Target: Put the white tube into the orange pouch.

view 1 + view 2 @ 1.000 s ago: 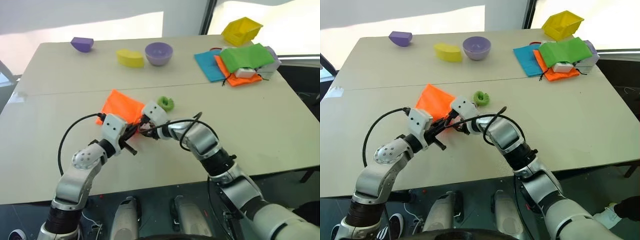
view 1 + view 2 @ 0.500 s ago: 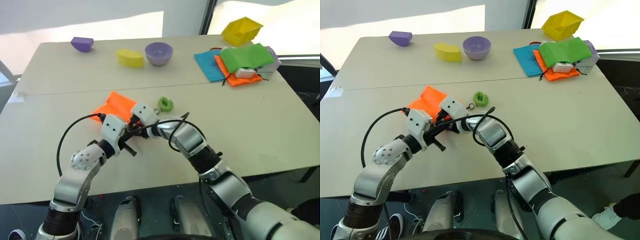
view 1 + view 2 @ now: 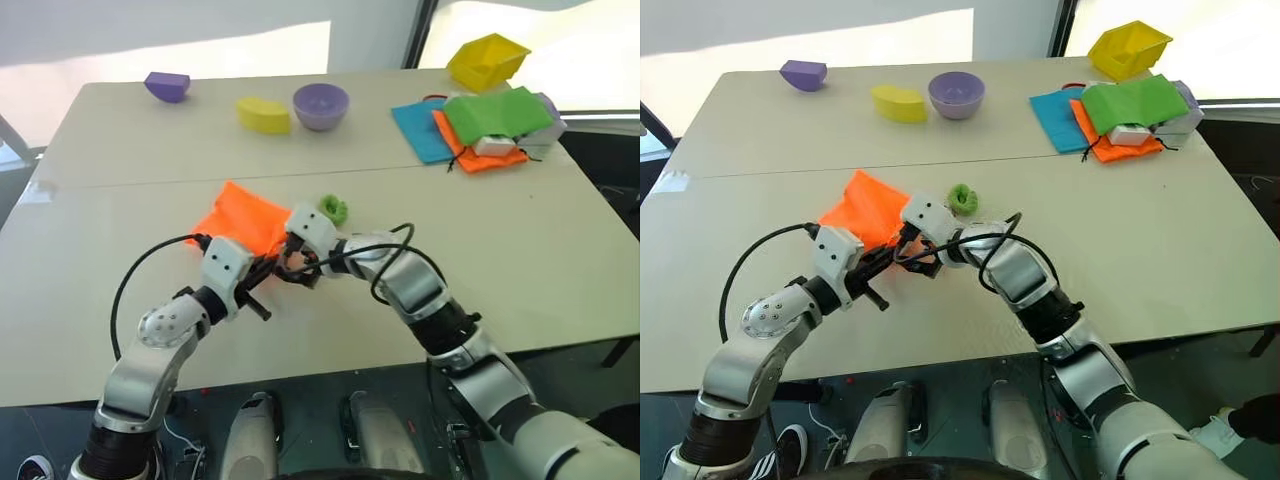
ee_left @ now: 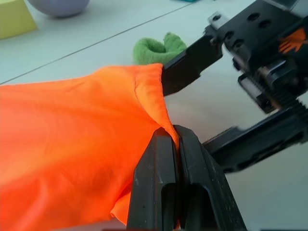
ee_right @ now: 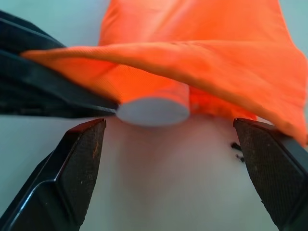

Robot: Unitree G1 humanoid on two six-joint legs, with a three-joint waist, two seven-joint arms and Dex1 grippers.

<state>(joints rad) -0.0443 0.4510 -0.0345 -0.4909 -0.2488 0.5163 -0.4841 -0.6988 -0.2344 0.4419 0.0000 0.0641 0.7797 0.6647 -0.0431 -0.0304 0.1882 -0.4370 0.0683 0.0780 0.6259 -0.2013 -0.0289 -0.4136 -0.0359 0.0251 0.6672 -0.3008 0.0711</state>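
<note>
Orange fabric is what I see nearest: my left gripper [image 4: 175, 144] is clamped tight on the rim of the orange pouch [image 3: 243, 223], lifting its mouth off the tabletop [image 3: 560, 240]. Facing it, my right gripper [image 5: 168, 163] stands with its fingers wide apart and nothing between them. The white tube [image 5: 153, 109] sits in the pouch mouth, most of it under the fabric and only its flat round end poking out toward the right gripper. Its long axis runs straight into the pouch, away from that gripper.

I judge the insertion nearly done and the tube released. The next move, I think, calls for a nudge on the exposed end to seat it fully, or backing the right arm off without snagging the fabric.

Just beyond lies the green ring [image 3: 332, 209]. Farther back sit a purple bowl [image 3: 321, 105] and stacked cloths [image 3: 480, 125].
</note>
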